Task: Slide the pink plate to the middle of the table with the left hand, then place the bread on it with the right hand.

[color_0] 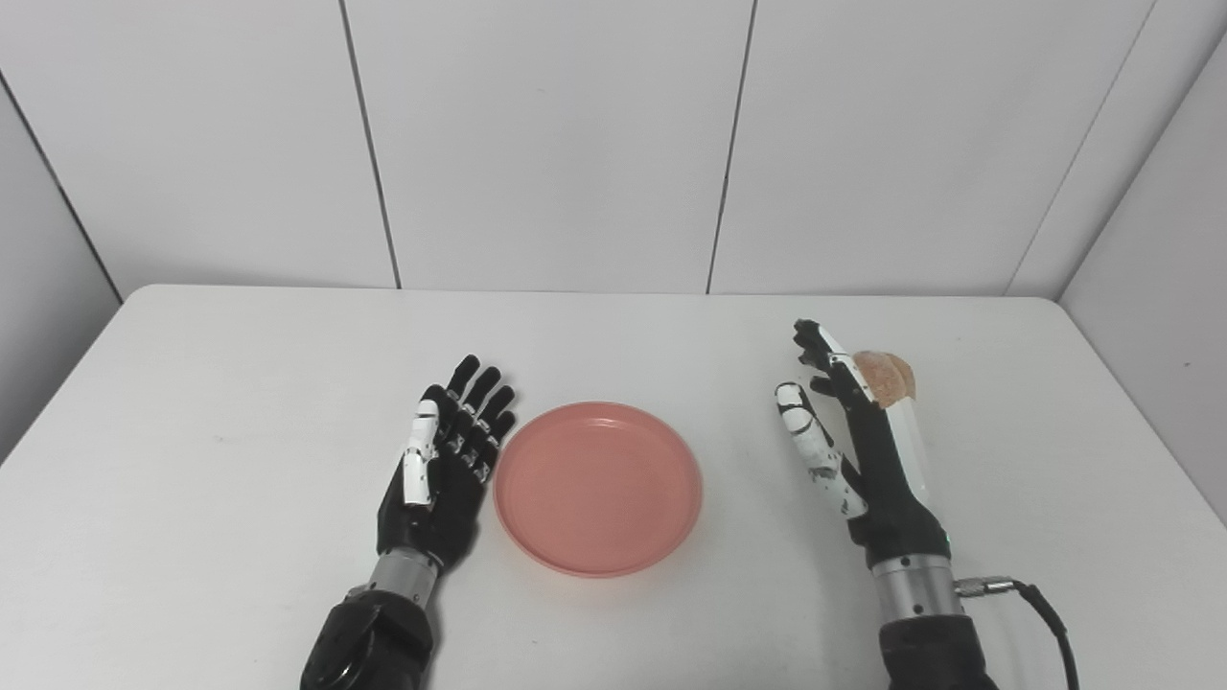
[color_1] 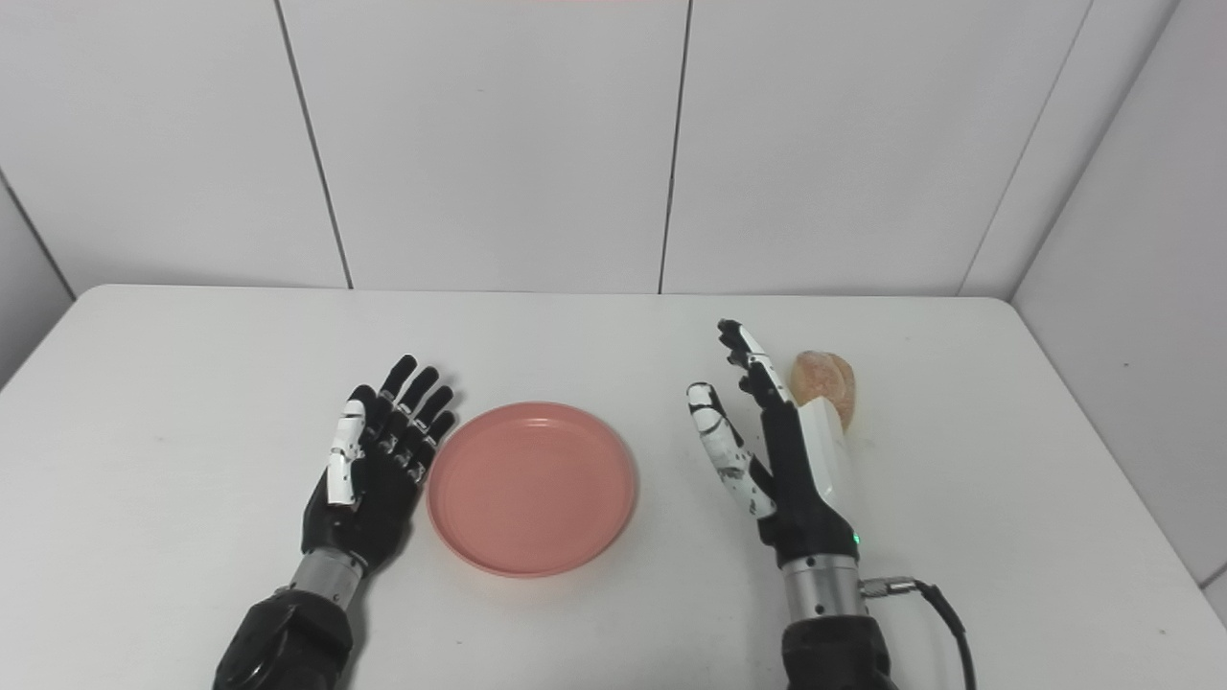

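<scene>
The pink plate [color_0: 597, 487] lies empty on the white table [color_0: 240, 383], near the middle toward the front. My left hand [color_0: 449, 452] rests open just left of the plate's rim, fingers stretched forward; whether it touches the rim I cannot tell. A small brown bread roll [color_1: 825, 380] sits on the table right of centre. My right hand [color_1: 772, 450] stands open on edge just left of the bread, fingers apart and pointing away, holding nothing. In the left eye view the hand partly covers the bread [color_0: 886, 376].
White panel walls [color_0: 556, 144] close the table at the back and the right side. A cable [color_1: 944, 613] runs from my right wrist toward the front right edge.
</scene>
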`<action>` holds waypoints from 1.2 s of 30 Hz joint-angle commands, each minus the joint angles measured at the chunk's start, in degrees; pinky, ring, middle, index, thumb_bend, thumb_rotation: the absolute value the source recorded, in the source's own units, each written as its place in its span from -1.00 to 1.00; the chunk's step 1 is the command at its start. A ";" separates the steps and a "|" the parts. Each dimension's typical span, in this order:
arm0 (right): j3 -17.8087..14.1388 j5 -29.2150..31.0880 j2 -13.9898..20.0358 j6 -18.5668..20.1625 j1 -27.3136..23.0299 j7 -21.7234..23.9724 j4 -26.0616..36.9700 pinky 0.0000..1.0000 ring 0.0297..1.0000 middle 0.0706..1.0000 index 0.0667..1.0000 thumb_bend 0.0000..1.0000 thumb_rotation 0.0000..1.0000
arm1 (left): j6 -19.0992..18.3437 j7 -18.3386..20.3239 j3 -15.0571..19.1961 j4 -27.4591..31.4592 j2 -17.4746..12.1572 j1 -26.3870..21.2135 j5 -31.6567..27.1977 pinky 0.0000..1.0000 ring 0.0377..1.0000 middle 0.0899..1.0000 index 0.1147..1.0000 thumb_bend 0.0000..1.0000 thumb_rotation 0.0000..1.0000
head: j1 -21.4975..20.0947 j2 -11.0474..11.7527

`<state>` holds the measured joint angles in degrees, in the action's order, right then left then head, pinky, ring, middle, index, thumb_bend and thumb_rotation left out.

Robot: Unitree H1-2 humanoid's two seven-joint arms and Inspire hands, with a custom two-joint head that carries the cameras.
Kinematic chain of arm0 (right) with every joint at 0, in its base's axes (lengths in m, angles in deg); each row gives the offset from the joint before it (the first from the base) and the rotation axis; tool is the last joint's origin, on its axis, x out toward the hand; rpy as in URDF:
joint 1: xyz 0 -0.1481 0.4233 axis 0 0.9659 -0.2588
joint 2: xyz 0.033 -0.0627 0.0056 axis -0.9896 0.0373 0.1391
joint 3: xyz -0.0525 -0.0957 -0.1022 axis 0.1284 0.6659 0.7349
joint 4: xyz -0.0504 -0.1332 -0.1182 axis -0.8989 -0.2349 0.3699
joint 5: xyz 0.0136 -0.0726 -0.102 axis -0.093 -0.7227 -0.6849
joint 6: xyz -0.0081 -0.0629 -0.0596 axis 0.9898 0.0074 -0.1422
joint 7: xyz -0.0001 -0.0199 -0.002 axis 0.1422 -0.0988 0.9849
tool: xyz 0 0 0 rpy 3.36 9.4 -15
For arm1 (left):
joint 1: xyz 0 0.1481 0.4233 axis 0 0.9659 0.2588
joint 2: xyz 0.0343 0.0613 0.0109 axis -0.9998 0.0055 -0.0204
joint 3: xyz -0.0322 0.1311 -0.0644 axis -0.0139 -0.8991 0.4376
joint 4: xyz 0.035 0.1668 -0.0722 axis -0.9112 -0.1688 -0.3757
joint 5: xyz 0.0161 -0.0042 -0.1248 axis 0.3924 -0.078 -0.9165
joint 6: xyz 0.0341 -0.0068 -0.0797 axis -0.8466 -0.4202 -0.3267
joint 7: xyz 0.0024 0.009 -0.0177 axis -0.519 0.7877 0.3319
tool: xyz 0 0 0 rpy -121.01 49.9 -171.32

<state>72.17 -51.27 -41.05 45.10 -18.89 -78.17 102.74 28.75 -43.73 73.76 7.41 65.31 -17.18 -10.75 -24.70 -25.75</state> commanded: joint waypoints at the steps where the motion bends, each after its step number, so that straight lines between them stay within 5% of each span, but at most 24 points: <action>1: -0.10 -3.09 0.04 1.69 -2.23 -1.02 2.83 0.59 0.71 0.76 0.77 0.19 0.85 | 0.20 -0.52 0.52 -2.18 -0.90 2.10 1.24 0.99 0.90 0.90 0.88 -0.34 1.00 | -0.78 0.59; 7: -0.66 -7.40 -0.14 3.38 -4.74 -2.28 2.32 0.57 0.73 0.80 0.78 0.43 0.58 | 0.76 -1.67 0.38 -2.41 -1.60 2.04 3.13 0.98 0.89 0.90 0.87 -0.39 1.00 | -3.22 1.37; 10: -1.24 -9.68 -0.01 4.62 -6.17 -3.09 1.97 0.50 0.70 0.79 0.76 0.53 0.29 | 0.48 -2.21 0.50 -2.27 -1.48 2.00 3.77 0.99 0.89 0.89 0.87 -0.42 1.00 | -3.76 1.56; 18: -2.74 -15.47 1.10 9.25 -8.75 -3.01 1.97 0.44 0.66 0.77 0.77 0.60 0.06 | 0.90 -1.87 0.93 -3.36 -2.09 1.52 3.70 0.98 0.90 0.92 0.90 -0.47 1.00 | -5.88 2.37; 36: -5.71 -24.67 4.56 19.15 -12.66 -3.73 -2.56 0.35 0.68 0.79 0.81 0.69 0.26 | 0.64 -2.34 0.60 -2.45 -3.26 1.59 4.80 0.99 0.91 0.92 0.91 -0.45 1.00 | -6.94 2.02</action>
<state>66.93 -74.57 -37.17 63.17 -29.13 -81.21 99.44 30.91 -44.82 74.15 6.60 62.57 -17.61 -7.10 -31.73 -23.64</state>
